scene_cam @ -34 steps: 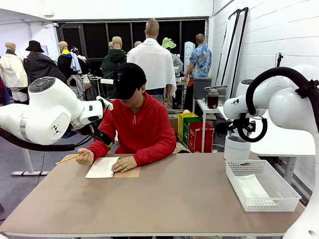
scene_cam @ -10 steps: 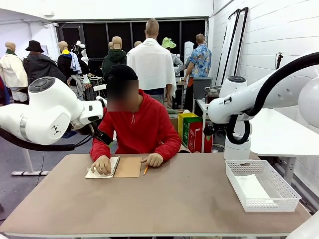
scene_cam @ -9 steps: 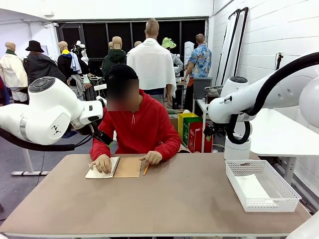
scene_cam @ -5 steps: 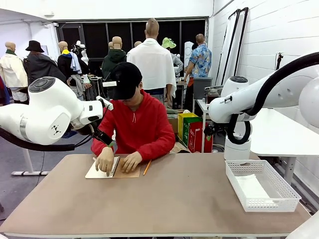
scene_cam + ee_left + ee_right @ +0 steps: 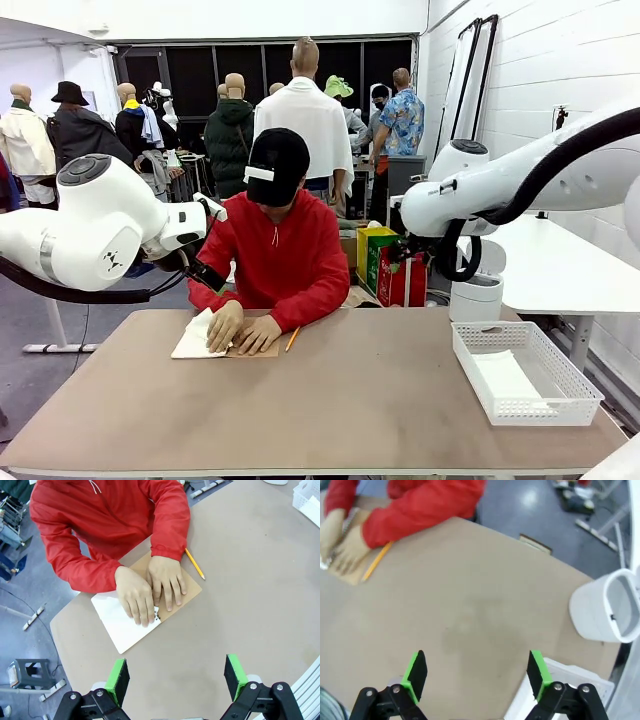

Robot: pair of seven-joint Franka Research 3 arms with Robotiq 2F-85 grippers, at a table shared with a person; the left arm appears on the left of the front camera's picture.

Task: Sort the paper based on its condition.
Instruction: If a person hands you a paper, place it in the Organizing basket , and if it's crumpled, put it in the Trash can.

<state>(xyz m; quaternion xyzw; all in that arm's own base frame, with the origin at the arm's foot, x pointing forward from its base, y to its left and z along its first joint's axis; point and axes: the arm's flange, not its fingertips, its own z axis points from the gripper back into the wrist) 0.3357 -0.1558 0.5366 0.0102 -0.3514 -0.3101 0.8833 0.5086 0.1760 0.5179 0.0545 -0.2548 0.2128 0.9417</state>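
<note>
Across the brown table [image 5: 350,400], the person's hands [image 5: 150,587] now start tearing paper [image 5: 120,622] from the notebook [image 5: 187,587], so sorting waits, while the left gripper [image 5: 176,672] and right gripper [image 5: 477,672] hang wide apart, holding nothing.

Person's hands [image 5: 150,587] over paper [image 5: 120,625]

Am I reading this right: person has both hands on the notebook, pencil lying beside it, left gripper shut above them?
Not quite. The left gripper is open, its green pads wide apart in the left wrist view. The rest holds: both of the person's hands press on the notebook, and the pencil lies beside it.
</note>
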